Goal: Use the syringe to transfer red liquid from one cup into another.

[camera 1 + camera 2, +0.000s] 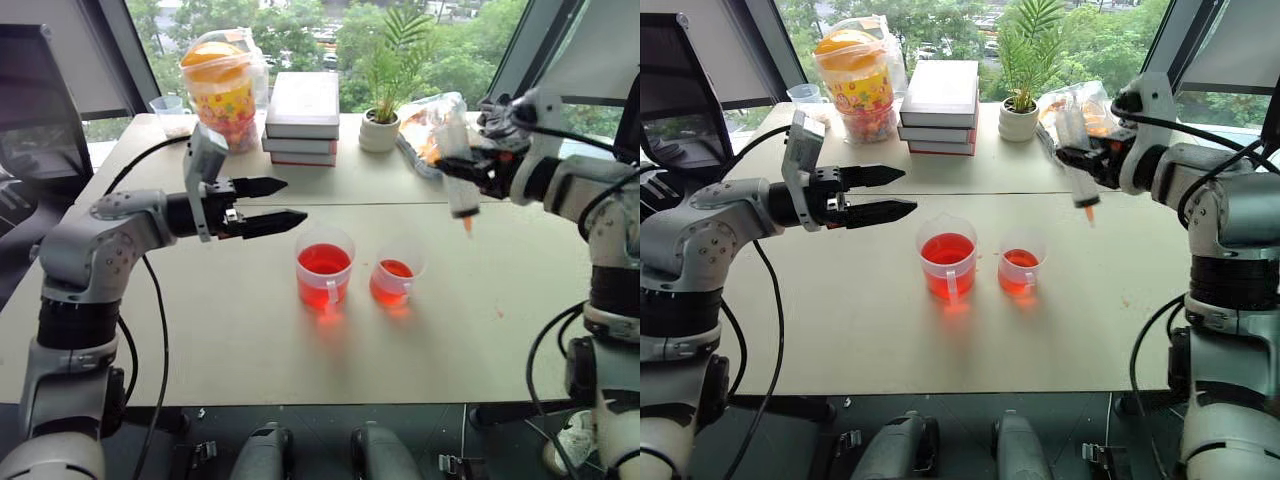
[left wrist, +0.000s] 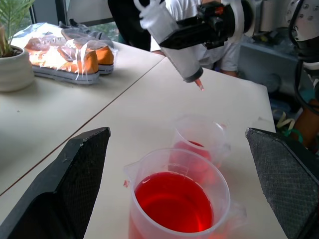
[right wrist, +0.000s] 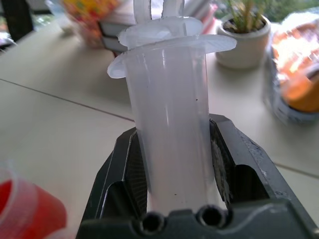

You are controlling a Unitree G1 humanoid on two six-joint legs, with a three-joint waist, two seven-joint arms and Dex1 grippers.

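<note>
On a pale table by a window, two beakers of red liquid stand. The right gripper clamps the syringe; the left gripper hangs wide open, empty.

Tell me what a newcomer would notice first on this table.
Two clear beakers of bright red liquid stand side by side mid-table, the larger beaker toward the robot's left and the smaller beaker toward its right. Above and to the right of them, the right hand grips the syringe in the air, orange tip down. The left hand hangs open beside the larger beaker, holding nothing.
</note>
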